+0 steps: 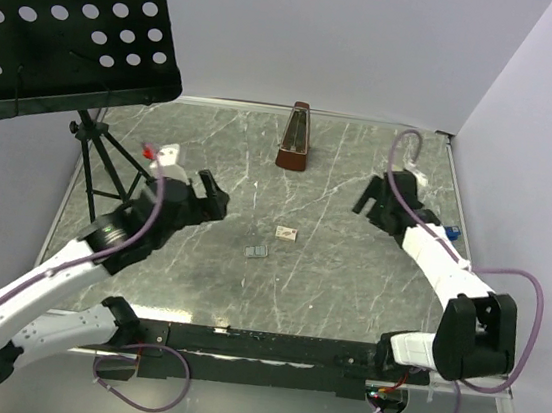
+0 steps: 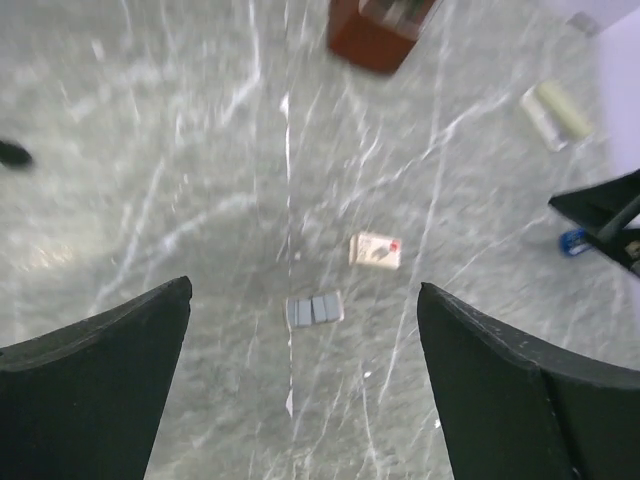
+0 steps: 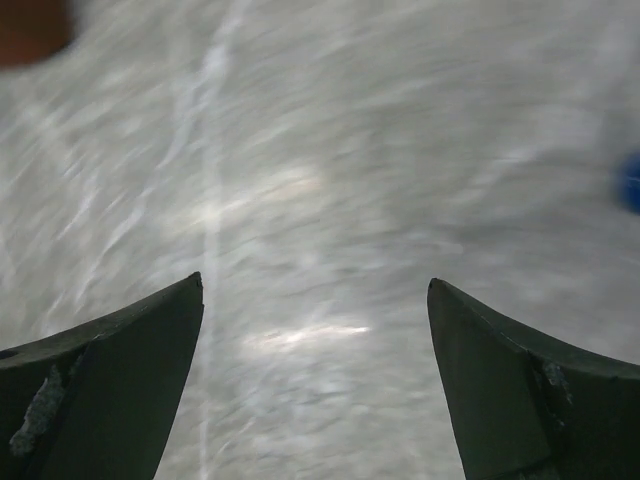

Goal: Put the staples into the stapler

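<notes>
The staples box (image 1: pixel 286 233), small and whitish with red print, lies flat on the marble table near its middle. Its silvery-grey staple strips (image 1: pixel 255 251) lie just left of it and nearer to me. Both show in the left wrist view, the box (image 2: pixel 375 250) and the strips (image 2: pixel 314 309). My left gripper (image 1: pixel 221 196) is open and empty, left of them and above the table (image 2: pixel 305 290). My right gripper (image 1: pixel 363 199) is open and empty, right of them over bare table (image 3: pixel 315 282). A small blue object (image 1: pixel 451 232) lies behind the right arm.
A brown metronome (image 1: pixel 295 138) stands at the back centre. A black music stand (image 1: pixel 67 20) with its tripod fills the back left. A whitish object (image 1: pixel 416 170) lies at the back right, and a white and red part sits on the left arm.
</notes>
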You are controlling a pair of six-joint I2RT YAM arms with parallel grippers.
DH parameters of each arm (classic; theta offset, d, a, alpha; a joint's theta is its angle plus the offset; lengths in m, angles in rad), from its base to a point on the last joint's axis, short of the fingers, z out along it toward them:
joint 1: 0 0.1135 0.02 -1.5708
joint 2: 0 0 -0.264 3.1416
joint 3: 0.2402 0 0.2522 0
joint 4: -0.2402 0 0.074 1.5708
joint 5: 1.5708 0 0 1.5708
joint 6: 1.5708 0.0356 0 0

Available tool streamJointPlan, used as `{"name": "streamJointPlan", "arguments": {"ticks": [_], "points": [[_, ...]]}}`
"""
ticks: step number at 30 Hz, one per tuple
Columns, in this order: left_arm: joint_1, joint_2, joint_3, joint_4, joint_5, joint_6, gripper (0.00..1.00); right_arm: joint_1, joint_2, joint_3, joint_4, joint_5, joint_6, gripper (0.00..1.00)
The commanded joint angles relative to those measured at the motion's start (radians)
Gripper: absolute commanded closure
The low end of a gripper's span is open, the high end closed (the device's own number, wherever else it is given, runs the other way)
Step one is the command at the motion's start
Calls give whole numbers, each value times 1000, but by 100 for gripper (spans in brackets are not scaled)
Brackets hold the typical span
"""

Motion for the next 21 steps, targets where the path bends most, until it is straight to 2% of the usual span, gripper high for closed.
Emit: {"name": "streamJointPlan", "arguments": {"ticks": [1,4,9,14,21], "points": [[5,-139,75,-94,-79,186,0,-111,-71,21,-195,200,47,0],[7,-210,92,-104,-135,262,1,-197,-66,19,-255,271,91,0],[7,-311,-20,0,-243,339,1,-319,-29,45,-238,219,113,0],[45,-360,-114,80,-190,366,1,-388,87,116,-238,208,154,0],[95,-391,-137,95,-116,368,0,-441,231,187,-204,185,150,4]]}}
